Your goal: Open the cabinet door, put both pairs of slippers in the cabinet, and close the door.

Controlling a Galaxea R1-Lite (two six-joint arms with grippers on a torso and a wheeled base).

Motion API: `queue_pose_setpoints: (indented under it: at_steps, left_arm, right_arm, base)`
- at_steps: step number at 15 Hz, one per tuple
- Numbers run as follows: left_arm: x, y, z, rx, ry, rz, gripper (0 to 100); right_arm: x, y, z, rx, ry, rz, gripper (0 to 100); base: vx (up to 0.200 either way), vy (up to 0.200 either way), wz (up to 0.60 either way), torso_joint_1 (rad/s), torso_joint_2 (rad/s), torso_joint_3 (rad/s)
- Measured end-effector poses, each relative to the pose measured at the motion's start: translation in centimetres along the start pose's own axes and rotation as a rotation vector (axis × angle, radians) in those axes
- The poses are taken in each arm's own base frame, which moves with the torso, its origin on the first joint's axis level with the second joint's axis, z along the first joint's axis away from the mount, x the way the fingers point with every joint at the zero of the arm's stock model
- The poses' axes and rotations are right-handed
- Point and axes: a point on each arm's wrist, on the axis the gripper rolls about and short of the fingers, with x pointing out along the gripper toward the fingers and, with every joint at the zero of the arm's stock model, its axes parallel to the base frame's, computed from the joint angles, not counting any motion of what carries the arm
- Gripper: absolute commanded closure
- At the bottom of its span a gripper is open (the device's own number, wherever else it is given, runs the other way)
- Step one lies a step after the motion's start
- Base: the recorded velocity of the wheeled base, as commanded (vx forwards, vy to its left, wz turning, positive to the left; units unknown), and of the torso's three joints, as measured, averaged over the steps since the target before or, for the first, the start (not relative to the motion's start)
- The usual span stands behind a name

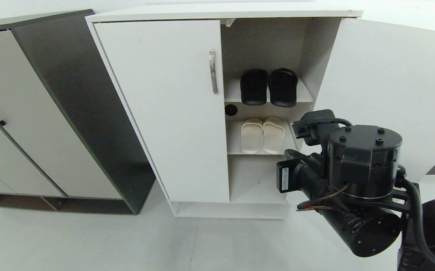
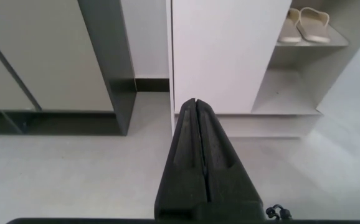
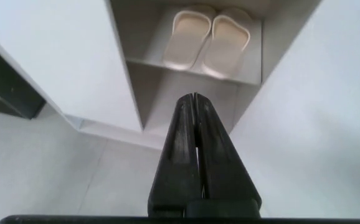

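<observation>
Both pairs are sitting inside the cabinet (image 1: 221, 15). The cream slippers (image 3: 211, 34) are lying on the shelf straight ahead of the right claw (image 3: 195, 99) and a little above it, and the black slippers (image 1: 269, 86) are resting one shelf higher. The right claw's fingers are pressing together with nothing between them, pointing at the open compartment. The open door (image 1: 386, 86) is standing just off to the claw's right. The left claw (image 2: 196, 102) is also pressed together and empty, hanging low and facing the closed door (image 1: 164, 109), well short of it.

To my eye only the closing is left, and that is where it could be going wrong. The arm is sitting between the door and the opening, so a swing begun before it backs out would be pinching it. The door's inner face is smooth, so a glancing push could be sliding off. The cream heels are lying near the shelf's front edge; I cannot tell whether they clear the door.
</observation>
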Motion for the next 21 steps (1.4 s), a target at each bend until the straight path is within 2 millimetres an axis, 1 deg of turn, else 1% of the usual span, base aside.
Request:
queue_pose_setpoints:
  at_steps: [4, 15, 19, 21]
  left_arm:
    - [0.00, 0.00, 0.00, 0.000, 0.000, 0.000, 100]
    - [0.00, 0.00, 0.00, -0.001, 0.000, 0.001, 100]
    - [0.00, 0.00, -0.02, -0.001, 0.002, 0.000, 100]
    - [0.00, 0.00, 0.00, -0.001, 0.000, 0.000, 100]
  right_arm:
    - [0.02, -0.02, -0.06, -0.002, 0.002, -0.001, 100]
    - [0.33, 0.00, -0.66, -0.009, 0.017, -0.002, 100]
    - [0.42, -0.12, -0.65, -0.009, 0.019, 0.002, 100]
    - [0.45, -0.12, -0.69, -0.010, 0.020, 0.001, 100]
  base:
    - [-0.200, 0.000, 0.00, 0.002, 0.00, 0.004]
    - [0.000, 0.000, 0.00, 0.000, 0.00, 0.000]
    - [0.000, 0.000, 0.00, 0.020, -0.22, -0.295]
    - [0.000, 0.000, 0.00, 0.058, -0.55, -0.364]
